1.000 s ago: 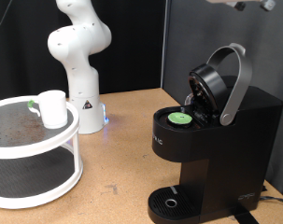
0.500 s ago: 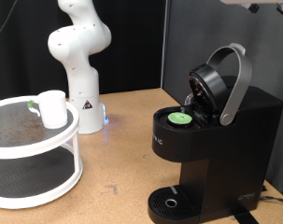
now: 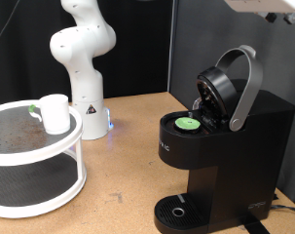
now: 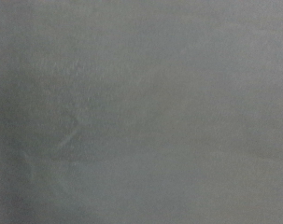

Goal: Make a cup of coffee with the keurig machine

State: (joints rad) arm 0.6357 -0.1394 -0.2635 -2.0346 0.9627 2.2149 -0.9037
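The keurig machine (image 3: 235, 146) stands at the exterior view's right with its hinged top (image 3: 223, 88) raised and its silver-grey handle band (image 3: 247, 86) up. A small green-topped pod (image 3: 188, 123) sits in the open holder. The round drip tray (image 3: 176, 211) is bare. The cup (image 3: 55, 112), a white mug, stands on the top tier of a round white shelf (image 3: 59, 144) at the left. Only a pale part of my gripper's hand (image 3: 269, 8) shows, at the top right edge above the machine, and its fingers are out of sight. The wrist view shows only blurred grey.
The white robot base (image 3: 82, 58) stands at the back, between the shelf and the machine, with a blue light (image 3: 109, 124) at its foot. The shelf has a lower tier (image 3: 30, 185). A wooden tabletop (image 3: 128, 166) lies between shelf and machine.
The hand at the top edge has moved to the right and shows a little more in the frame. The machine, pod and cup have not moved.
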